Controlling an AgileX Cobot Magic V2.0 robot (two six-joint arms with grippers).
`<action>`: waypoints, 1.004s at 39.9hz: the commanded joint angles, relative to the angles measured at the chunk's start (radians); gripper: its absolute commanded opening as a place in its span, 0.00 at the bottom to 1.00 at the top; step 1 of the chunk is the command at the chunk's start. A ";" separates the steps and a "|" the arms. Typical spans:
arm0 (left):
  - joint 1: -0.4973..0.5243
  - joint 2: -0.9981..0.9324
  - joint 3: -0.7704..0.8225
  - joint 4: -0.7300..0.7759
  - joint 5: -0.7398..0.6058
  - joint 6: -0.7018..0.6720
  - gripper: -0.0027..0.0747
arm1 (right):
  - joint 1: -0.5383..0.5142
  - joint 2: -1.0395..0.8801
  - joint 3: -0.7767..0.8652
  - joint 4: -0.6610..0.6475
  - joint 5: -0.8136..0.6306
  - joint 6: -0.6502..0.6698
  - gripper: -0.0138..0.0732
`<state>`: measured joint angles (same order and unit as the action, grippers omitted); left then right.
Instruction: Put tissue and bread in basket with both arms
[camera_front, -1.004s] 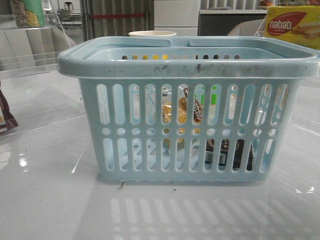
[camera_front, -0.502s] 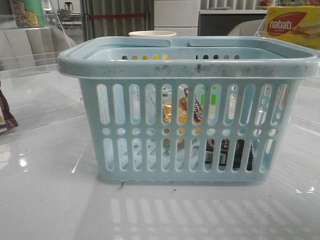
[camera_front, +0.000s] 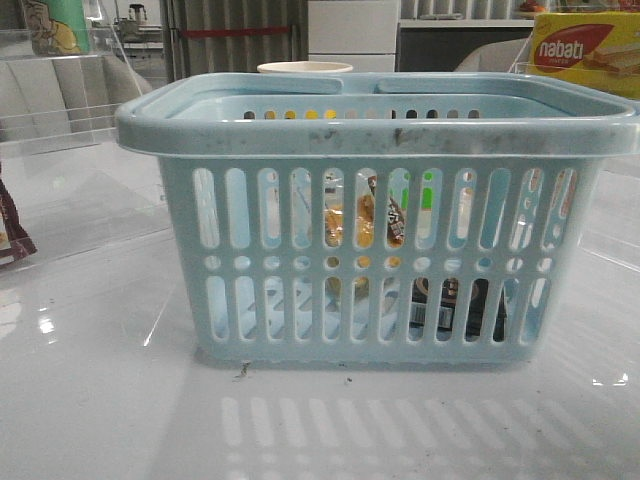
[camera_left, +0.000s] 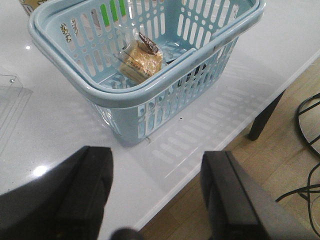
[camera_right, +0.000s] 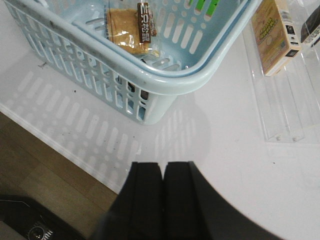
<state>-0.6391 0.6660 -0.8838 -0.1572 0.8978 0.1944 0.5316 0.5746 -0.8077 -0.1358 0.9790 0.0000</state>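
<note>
The light blue basket (camera_front: 380, 125) stands on the white table in the front view. The bread (camera_front: 362, 222) in its clear packet shows through the slots. A black pack with white print, the tissue (camera_front: 458, 305), lies low inside at the right. The bread also shows inside the basket in the left wrist view (camera_left: 141, 59) and the right wrist view (camera_right: 129, 26). My left gripper (camera_left: 156, 165) is open and empty, above the table's front edge, apart from the basket (camera_left: 125, 95). My right gripper (camera_right: 163, 169) is shut and empty, near the basket's corner (camera_right: 165, 85).
A yellow nabati box (camera_front: 585, 52) stands at the back right. A dark red-brown packet (camera_front: 10, 235) is at the left edge. A clear acrylic rack (camera_right: 280, 110) with a yellow box (camera_right: 272, 32) lies beside the basket. A cream cup rim (camera_front: 305, 68) shows behind it.
</note>
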 joint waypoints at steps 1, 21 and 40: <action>-0.005 0.000 -0.028 -0.011 -0.087 -0.011 0.62 | -0.001 0.002 -0.026 -0.023 -0.061 -0.006 0.23; -0.005 0.000 -0.028 -0.011 -0.079 -0.011 0.16 | -0.001 0.002 -0.026 -0.023 -0.060 -0.006 0.23; 0.124 -0.077 0.044 -0.009 -0.193 -0.004 0.16 | -0.001 0.002 -0.026 -0.023 -0.054 -0.006 0.23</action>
<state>-0.5735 0.6190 -0.8428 -0.1572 0.8506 0.1944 0.5316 0.5746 -0.8077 -0.1374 0.9820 0.0000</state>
